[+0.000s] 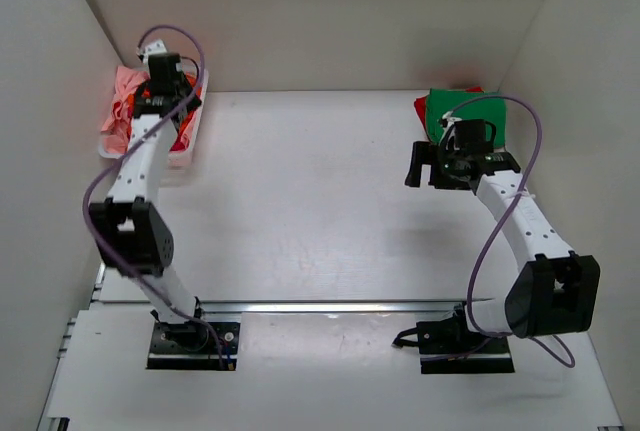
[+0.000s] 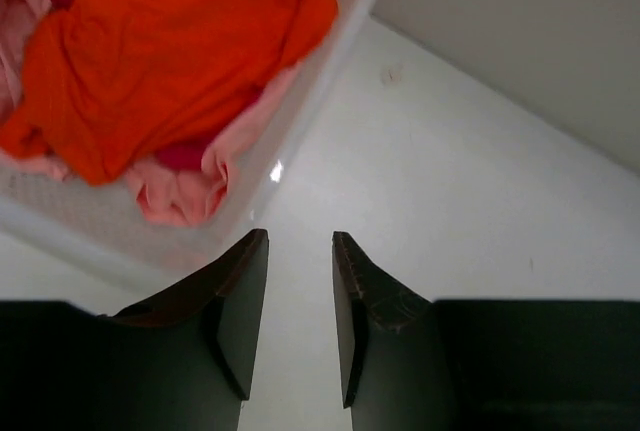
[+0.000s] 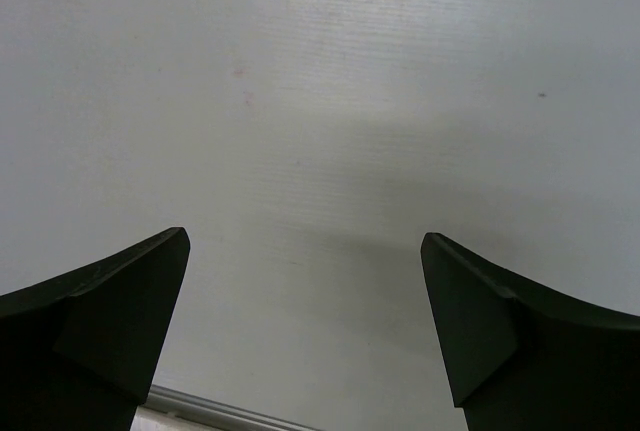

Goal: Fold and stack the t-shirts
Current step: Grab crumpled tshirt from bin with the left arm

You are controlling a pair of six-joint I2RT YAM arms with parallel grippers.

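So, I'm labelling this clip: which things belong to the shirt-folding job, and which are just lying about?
Part of the job: orange t-shirt, light pink t-shirt, green t-shirt, red t-shirt.
Just there: white basket holding the unfolded shirts, table.

The top external camera is looking down from high above and behind the arm bases, taking in the whole table (image 1: 320,171), with the white basket (image 1: 106,146) at its far left. The left wrist camera is hanging close over the basket's rim, facing down onto the orange t-shirt (image 2: 170,51) inside; both views are sharing that basket. The right wrist camera is staring closely at bare tabletop well right of the basket.
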